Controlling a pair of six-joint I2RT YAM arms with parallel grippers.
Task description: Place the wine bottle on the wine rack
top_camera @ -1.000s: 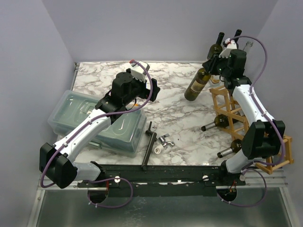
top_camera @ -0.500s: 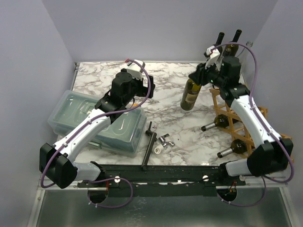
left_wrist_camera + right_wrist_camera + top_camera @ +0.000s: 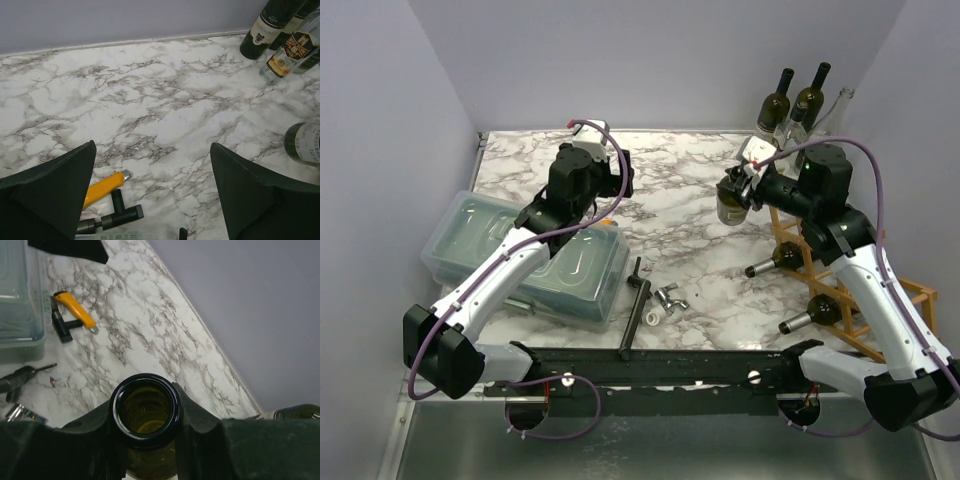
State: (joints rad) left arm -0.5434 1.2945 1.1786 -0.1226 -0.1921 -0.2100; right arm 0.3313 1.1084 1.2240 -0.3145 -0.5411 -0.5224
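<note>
My right gripper (image 3: 745, 190) is shut on the neck of a dark green wine bottle (image 3: 728, 210) and holds it in the air above the marble table, left of the wine rack (image 3: 817, 262). In the right wrist view the bottle's open mouth (image 3: 146, 407) sits between the fingers (image 3: 210, 425) and the body hangs below. The rack is a light wooden frame at the right edge with two bottles lying in it (image 3: 775, 262). My left gripper (image 3: 618, 180) is open and empty over the back middle of the table. The held bottle's base shows in the left wrist view (image 3: 305, 142).
Four bottles stand at the back right corner (image 3: 782, 100). A clear lidded plastic bin (image 3: 520, 255) lies at the left. An orange-handled tool (image 3: 102, 189) and a black T-handle (image 3: 117, 212) lie beside it. A black rod (image 3: 638, 300) and small metal parts (image 3: 665, 298) lie front centre.
My right arm has carried the bottle left and towards the front, away from the standing bottles. My left gripper has drawn back and to the left, still open.
</note>
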